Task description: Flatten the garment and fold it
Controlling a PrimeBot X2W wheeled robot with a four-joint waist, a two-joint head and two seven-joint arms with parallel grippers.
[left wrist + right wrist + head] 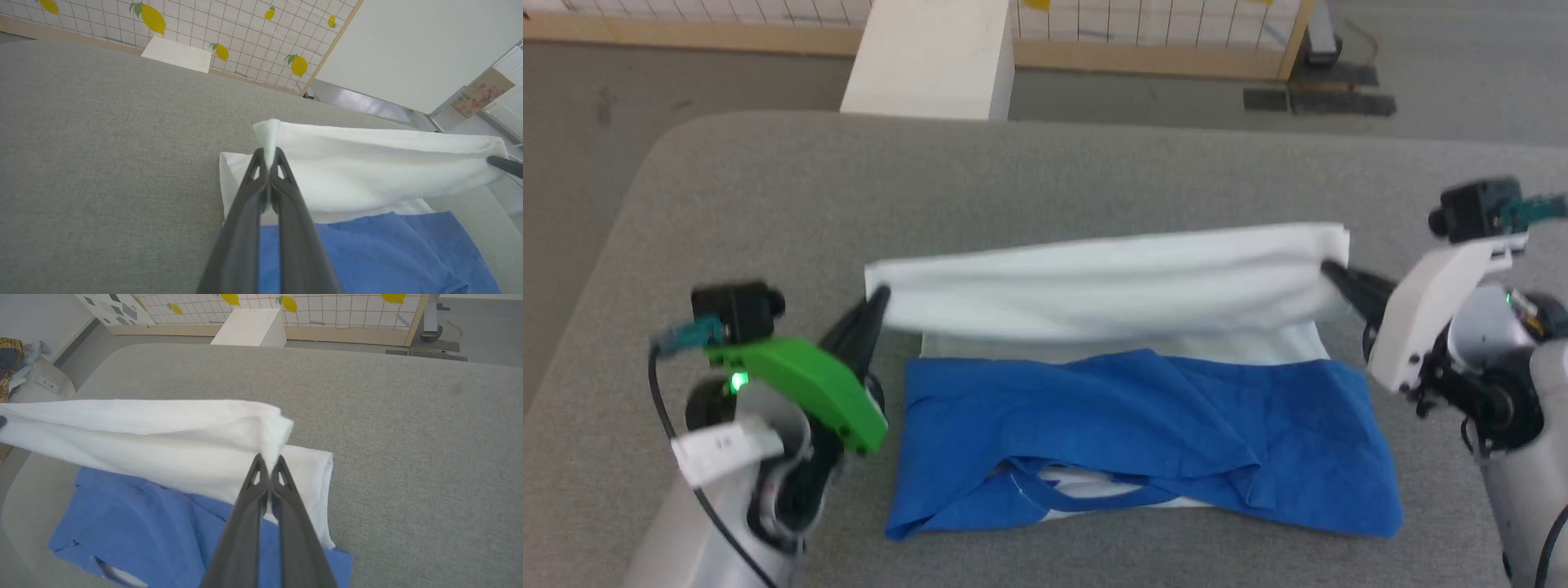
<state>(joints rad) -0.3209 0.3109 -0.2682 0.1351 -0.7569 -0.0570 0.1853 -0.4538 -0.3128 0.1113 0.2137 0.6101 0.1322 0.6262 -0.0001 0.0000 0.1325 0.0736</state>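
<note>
Head view: the T-shirt (1143, 408) is lying on the grey table (768, 204), hem raised mid-fold. Left wrist: the left gripper (269, 154) is pinching one hem corner, jaws closed. Right wrist: the right gripper (269, 460) is clamping the other; next, probably carrying both evenly toward the collar.

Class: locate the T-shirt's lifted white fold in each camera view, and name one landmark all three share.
Head view: white fold spans the middle, between left gripper and right gripper.
Left wrist view: white fold, centre to right edge.
Right wrist view: white fold, left edge to centre.
Shared landmark: white block beyond the table, near each top.
</note>
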